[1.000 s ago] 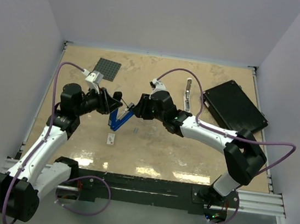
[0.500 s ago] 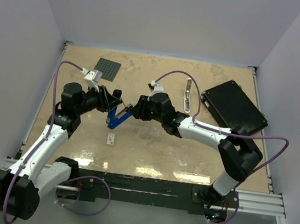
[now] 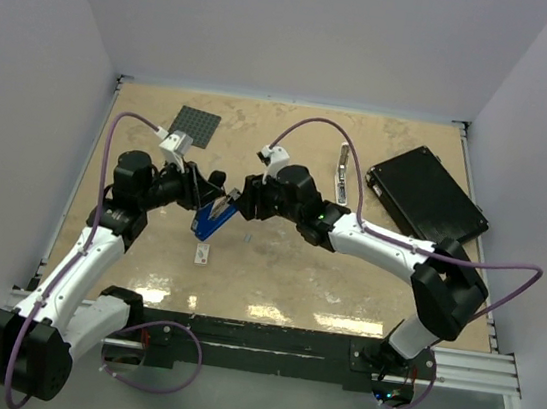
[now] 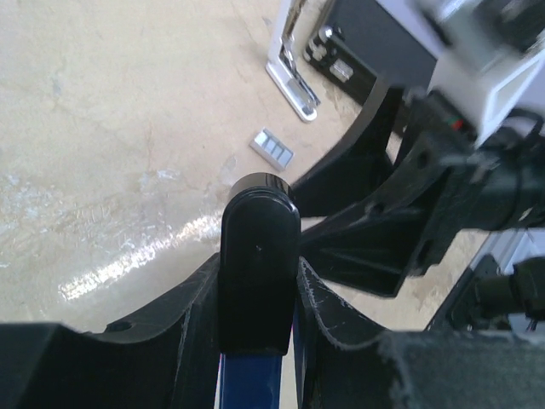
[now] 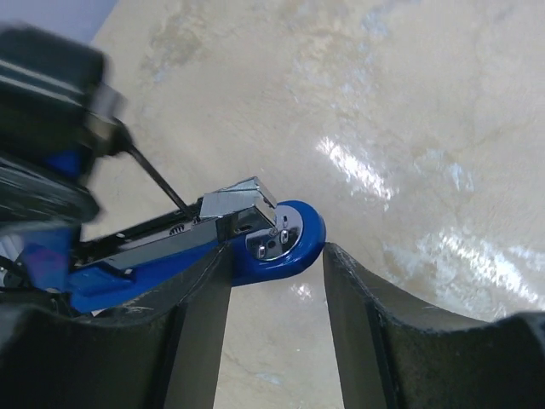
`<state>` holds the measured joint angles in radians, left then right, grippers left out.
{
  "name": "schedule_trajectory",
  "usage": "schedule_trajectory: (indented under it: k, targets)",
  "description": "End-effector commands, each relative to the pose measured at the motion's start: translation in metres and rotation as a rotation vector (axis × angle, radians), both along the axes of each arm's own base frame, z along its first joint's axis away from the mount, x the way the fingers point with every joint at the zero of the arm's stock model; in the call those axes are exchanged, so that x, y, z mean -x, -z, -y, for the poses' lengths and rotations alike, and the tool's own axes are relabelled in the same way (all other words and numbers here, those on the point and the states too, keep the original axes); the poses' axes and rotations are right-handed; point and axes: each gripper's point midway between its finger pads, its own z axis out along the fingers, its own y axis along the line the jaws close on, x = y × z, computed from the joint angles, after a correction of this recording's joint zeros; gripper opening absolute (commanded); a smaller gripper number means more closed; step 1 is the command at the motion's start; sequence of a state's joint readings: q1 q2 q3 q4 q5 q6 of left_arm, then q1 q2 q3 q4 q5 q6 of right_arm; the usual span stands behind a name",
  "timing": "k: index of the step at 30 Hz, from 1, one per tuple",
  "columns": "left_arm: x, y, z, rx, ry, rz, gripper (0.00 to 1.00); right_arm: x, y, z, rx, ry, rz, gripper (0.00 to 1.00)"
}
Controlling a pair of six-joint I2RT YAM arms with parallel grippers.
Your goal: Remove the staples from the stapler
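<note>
The blue stapler (image 3: pixel 215 219) is held off the table between my two arms. My left gripper (image 3: pixel 204 193) is shut on its black handle end (image 4: pixel 259 264), with blue body showing below (image 4: pixel 251 383). In the right wrist view the stapler's rounded blue base end (image 5: pixel 289 243) and silver channel (image 5: pixel 170 236) sit at the tips of my right gripper (image 5: pixel 277 256). Its fingers are spread, one on each side of that end. A short grey strip of staples (image 4: pixel 272 149) lies on the table beyond, also visible in the top view (image 3: pixel 247 238).
A white-and-silver tool (image 3: pixel 341 173) and a black flat case (image 3: pixel 426 194) lie at the right back. A grey square plate (image 3: pixel 196 124) lies at the left back. A small white tag (image 3: pixel 202 254) lies in front of the stapler.
Both grippers and the stapler are in about the same place. The stapler's open V shape has narrowed and it now looks more tilted. The right gripper has stayed at its base end.
</note>
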<state>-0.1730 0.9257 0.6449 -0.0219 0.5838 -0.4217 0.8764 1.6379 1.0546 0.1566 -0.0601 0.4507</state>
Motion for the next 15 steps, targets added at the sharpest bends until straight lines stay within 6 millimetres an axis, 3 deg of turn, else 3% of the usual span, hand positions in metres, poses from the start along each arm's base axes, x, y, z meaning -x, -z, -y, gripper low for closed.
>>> schedule_trajectory:
  k: [1, 5, 7, 8, 9, 10, 11, 12, 13, 15]
  targets:
    - [0.009, -0.038, 0.011, -0.016, 0.122, 0.132, 0.00, -0.003, -0.077, -0.010, -0.012, -0.109, 0.259, 0.52]
    - [0.016, -0.030, 0.011, -0.032, 0.143, 0.108, 0.00, -0.005, -0.109, -0.010, -0.026, -0.149, 0.393, 0.52]
    - [0.017, -0.027, 0.011, -0.034, 0.145, 0.099, 0.00, -0.003, -0.115, -0.008, -0.012, -0.175, 0.448, 0.53]
    - [0.018, -0.027, 0.012, -0.034, 0.150, 0.094, 0.00, -0.001, -0.130, -0.004, -0.026, -0.181, 0.500, 0.53]
    - [0.020, -0.026, 0.013, -0.030, 0.163, 0.083, 0.00, 0.005, -0.127, -0.002, -0.017, -0.217, 0.528, 0.54]
    - [0.022, -0.025, 0.014, -0.027, 0.177, 0.077, 0.00, 0.008, -0.131, 0.003, 0.039, -0.282, 0.651, 0.55]
    - [0.023, -0.023, 0.015, -0.025, 0.184, 0.063, 0.00, 0.016, -0.154, 0.009, 0.013, -0.303, 0.768, 0.57]
    - [0.026, -0.022, 0.017, -0.015, 0.203, 0.041, 0.00, 0.039, -0.137, 0.011, 0.018, -0.436, 0.820, 0.59]
    - [0.027, -0.020, 0.018, -0.012, 0.208, 0.025, 0.00, 0.044, -0.137, 0.015, 0.087, -0.518, 0.983, 0.64]
    - [0.029, -0.019, 0.019, -0.007, 0.214, 0.003, 0.00, 0.063, -0.125, 0.025, 0.141, -0.640, 1.118, 0.68]
